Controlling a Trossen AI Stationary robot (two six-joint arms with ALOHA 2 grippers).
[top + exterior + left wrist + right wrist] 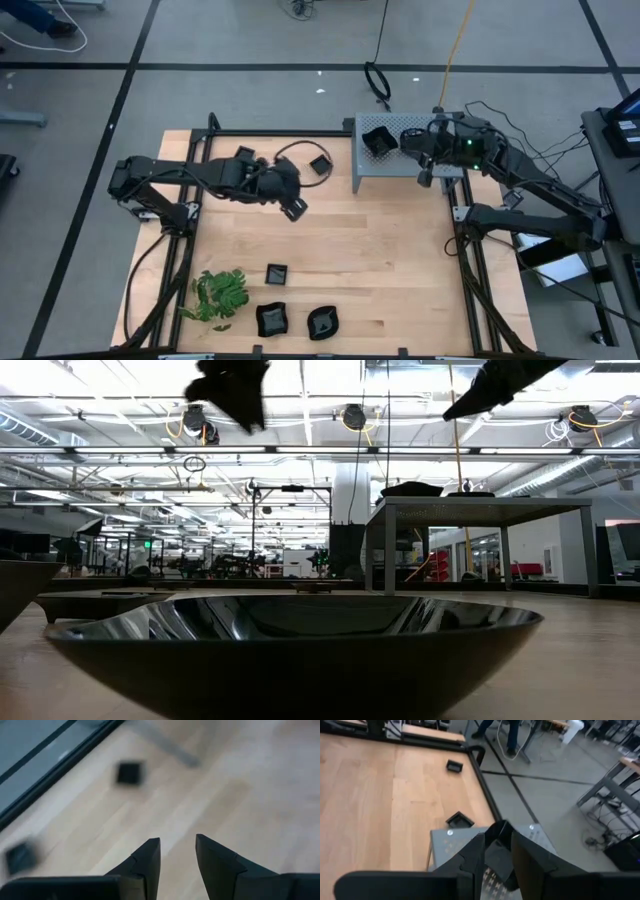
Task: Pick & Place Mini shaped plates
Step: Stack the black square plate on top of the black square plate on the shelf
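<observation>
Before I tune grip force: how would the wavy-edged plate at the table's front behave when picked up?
The wavy-edged plate looks glossy, so probably slippery between fingers. Its raised rim suggests stiff, not floppy. Being small, it is likely light and may slide across the wooden table if nudged.

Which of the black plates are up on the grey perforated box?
The square plate at the grey perforated box's left end, just ahead of the right gripper, and a second dark plate beside it; the other visible plates sit on the wooden table.
</observation>
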